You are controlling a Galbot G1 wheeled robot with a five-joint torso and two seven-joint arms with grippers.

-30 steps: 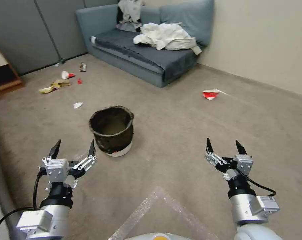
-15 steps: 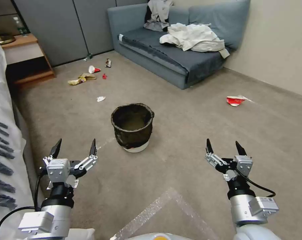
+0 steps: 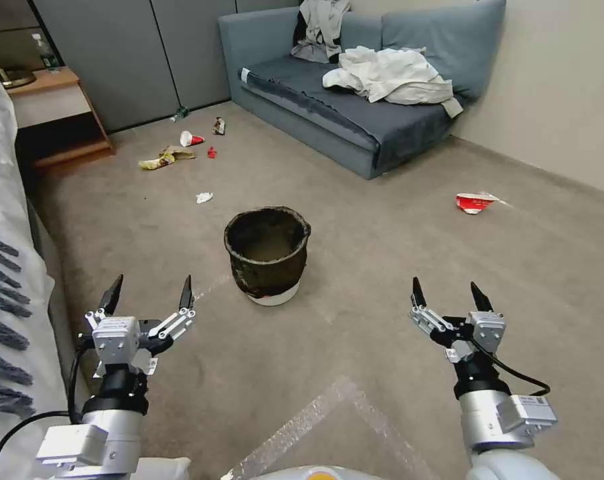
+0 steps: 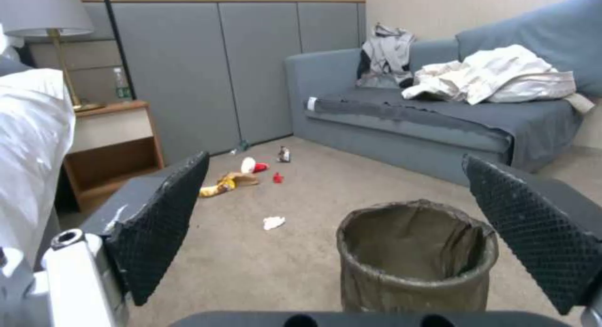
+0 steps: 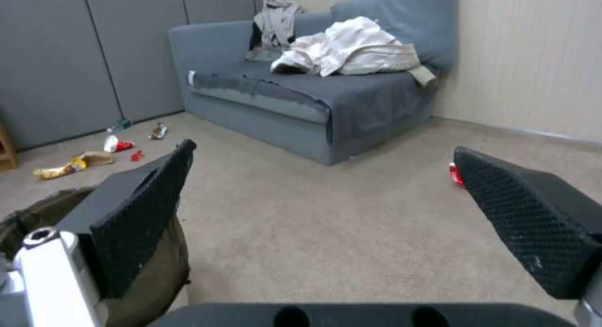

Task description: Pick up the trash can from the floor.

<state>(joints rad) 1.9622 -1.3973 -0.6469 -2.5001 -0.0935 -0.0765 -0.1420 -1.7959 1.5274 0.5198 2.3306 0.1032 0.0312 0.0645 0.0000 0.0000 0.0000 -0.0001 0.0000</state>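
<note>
The bin (image 3: 267,255) stands upright on the carpet (image 3: 382,267), ahead of both arms and nearer the left gripper (image 3: 150,294); both grippers hang spread and empty. A pinch on the loose bag alone could slip or tip it.

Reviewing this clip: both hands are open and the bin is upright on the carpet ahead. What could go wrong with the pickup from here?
1. The trash can has a loose dark bag over its rim; a hand closing there may pinch only plastic and pull the liner off.
2. It stands free on the floor, ahead of both the left hand and the right hand; a one-sided nudge could tip it.
3. The bed edge sits close beside the left arm and may crowd its reach.
</note>
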